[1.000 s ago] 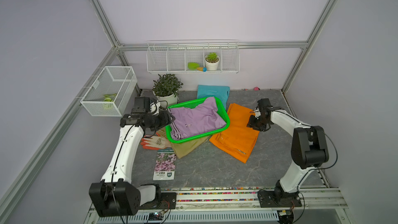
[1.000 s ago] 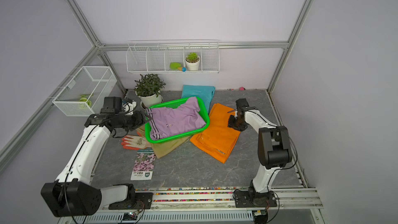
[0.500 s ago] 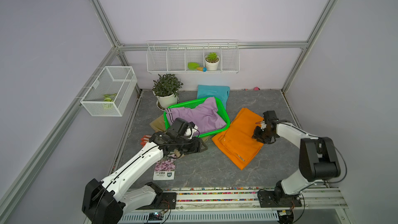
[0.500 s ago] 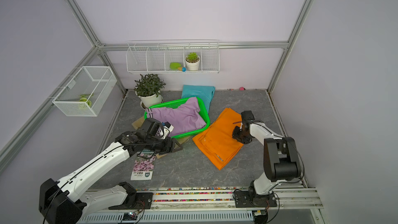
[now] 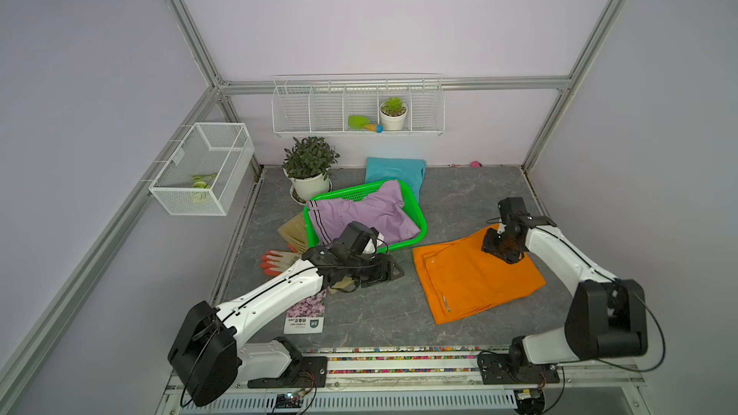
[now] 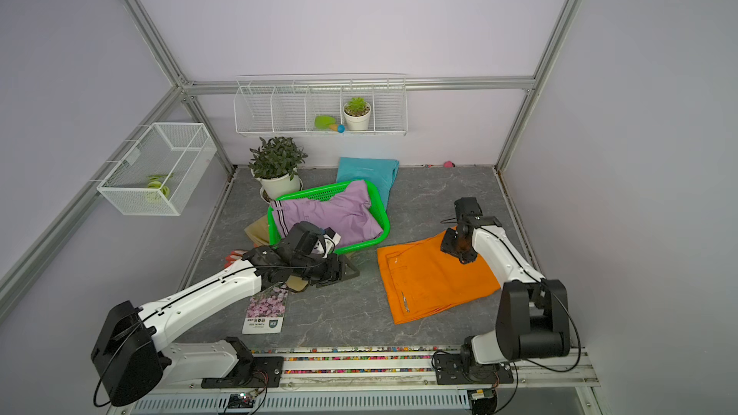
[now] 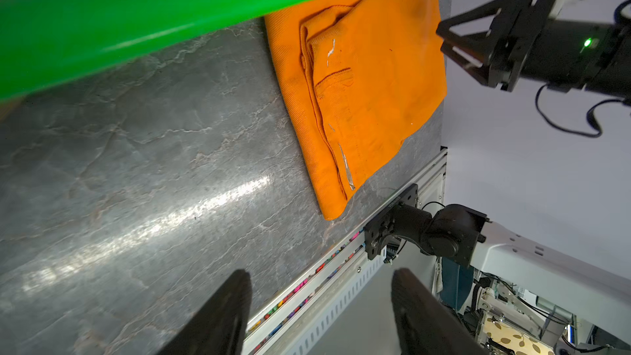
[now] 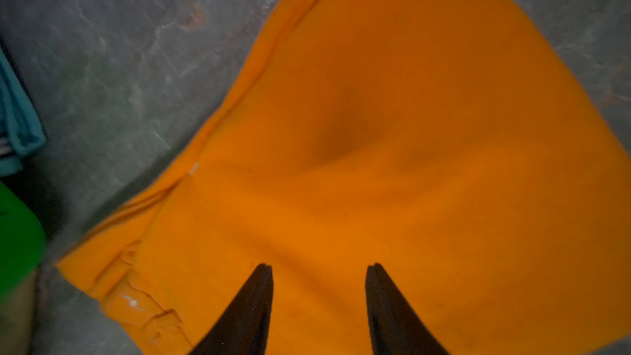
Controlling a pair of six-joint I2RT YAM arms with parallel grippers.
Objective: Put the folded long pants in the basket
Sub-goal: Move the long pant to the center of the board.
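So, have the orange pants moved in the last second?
Yes. The orange pants have slid away from the green basket, toward the front rail, and a gap has opened between them.

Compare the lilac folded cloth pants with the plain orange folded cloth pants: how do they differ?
The lilac folded cloth pants lie rumpled inside the bright green perforated plastic basket. The plain orange folded cloth pants lie spread out on the grey marbled tabletop, outside the basket. The lilac pair shows a striped waistband; the orange pair is plain. Both are folded cloth trousers.
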